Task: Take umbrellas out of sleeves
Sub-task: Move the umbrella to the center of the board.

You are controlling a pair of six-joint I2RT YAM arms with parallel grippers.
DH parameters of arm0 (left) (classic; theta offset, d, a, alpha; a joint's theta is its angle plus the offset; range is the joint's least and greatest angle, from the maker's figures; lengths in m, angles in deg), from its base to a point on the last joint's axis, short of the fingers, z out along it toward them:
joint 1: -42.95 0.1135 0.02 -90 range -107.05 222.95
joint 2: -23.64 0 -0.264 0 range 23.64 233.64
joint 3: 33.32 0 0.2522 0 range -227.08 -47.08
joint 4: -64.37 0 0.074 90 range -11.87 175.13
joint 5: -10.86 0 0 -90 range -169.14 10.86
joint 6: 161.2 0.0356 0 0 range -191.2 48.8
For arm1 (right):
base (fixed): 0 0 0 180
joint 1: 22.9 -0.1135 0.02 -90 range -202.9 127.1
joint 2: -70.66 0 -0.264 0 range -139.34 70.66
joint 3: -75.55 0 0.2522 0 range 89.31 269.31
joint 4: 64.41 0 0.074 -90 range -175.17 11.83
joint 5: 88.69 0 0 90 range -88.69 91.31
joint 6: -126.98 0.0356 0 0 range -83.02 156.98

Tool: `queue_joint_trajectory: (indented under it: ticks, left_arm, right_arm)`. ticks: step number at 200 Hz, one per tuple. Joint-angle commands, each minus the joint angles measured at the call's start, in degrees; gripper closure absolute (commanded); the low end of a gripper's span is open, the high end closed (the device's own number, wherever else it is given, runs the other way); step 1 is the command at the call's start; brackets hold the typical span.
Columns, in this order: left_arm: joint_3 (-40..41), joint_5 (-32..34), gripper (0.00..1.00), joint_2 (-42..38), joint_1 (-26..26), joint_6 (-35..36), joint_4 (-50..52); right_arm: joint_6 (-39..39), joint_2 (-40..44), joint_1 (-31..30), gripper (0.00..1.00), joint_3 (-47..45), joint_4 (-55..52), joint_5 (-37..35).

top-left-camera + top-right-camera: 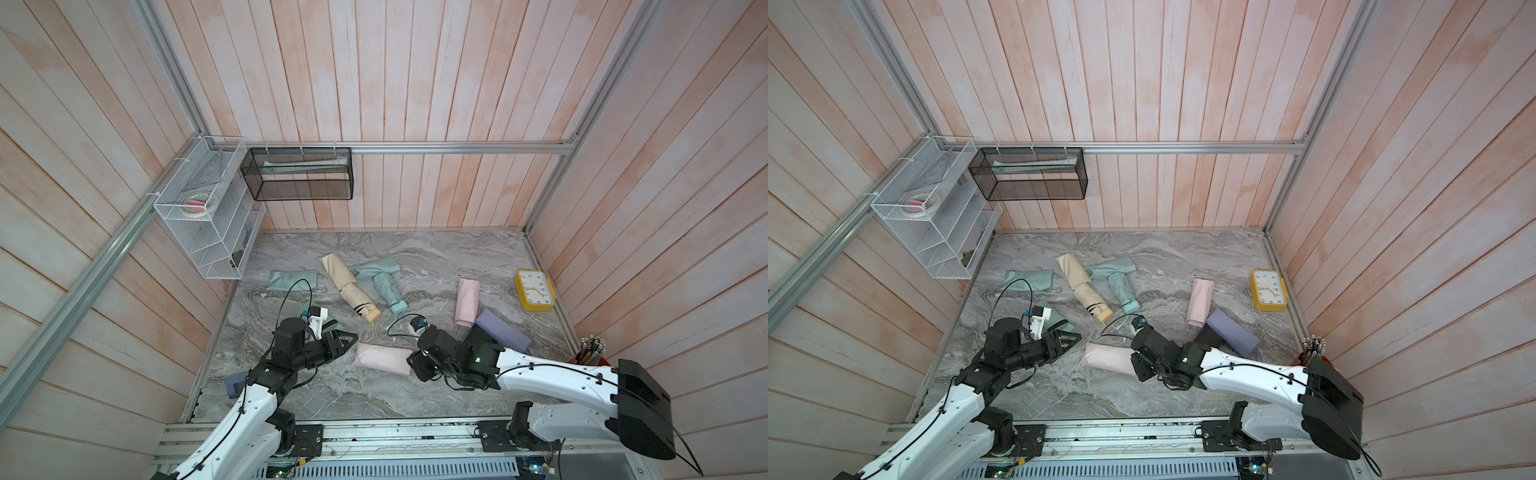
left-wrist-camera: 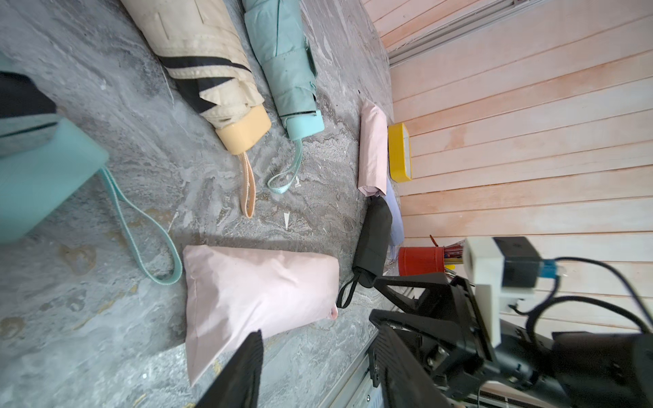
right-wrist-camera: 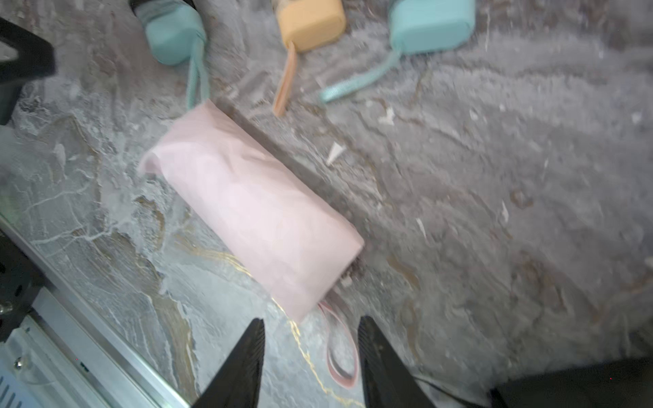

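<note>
"Where is it, from above?"

"In both top views the plump pink fabric sleeve lies on the grey marbled table, between my left tool and my right tool. The umbrella is apparently inside. My right wrist hides its mouth."

"Left wrist view?"

"Both fingers show, spread apart and empty."

"Right wrist view?"

"Only here: the pink wrist cord lies between my half-spread, empty fingers."

"Risk?"

"Pulling the cord with the sleeve unpinned would likely drag the whole bundle, or the thin cord slips."
</note>
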Motion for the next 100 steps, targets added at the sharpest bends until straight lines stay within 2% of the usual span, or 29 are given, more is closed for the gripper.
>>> queue_joint_trajectory:
  ticks: [1, 19, 40, 100]
  left_arm:
    - [0.90, 3.29, 0.46, 1.80, -1.69, -2.24, -1.97]
    - [1.13, 5.28, 0.48, 2.73, -2.88, -2.78, -2.10]
    - [1.88, 7.27, 0.48, 2.68, -3.53, -3.42, -2.17]
    - [4.85, 8.43, 0.48, 5.52, -4.31, -6.09, -6.11]
  right_arm:
    - [5.86, 6.98, 4.60, 0.54, -5.74, 3.12, 7.95]
    - [6.47, 11.76, 9.73, 0.49, -11.16, 9.84, 16.22]
    - [5.99, 12.46, 15.87, 0.47, -14.05, 15.38, 24.97]
    - [1.17, -1.33, 19.90, 0.48, -7.98, 17.90, 36.72]
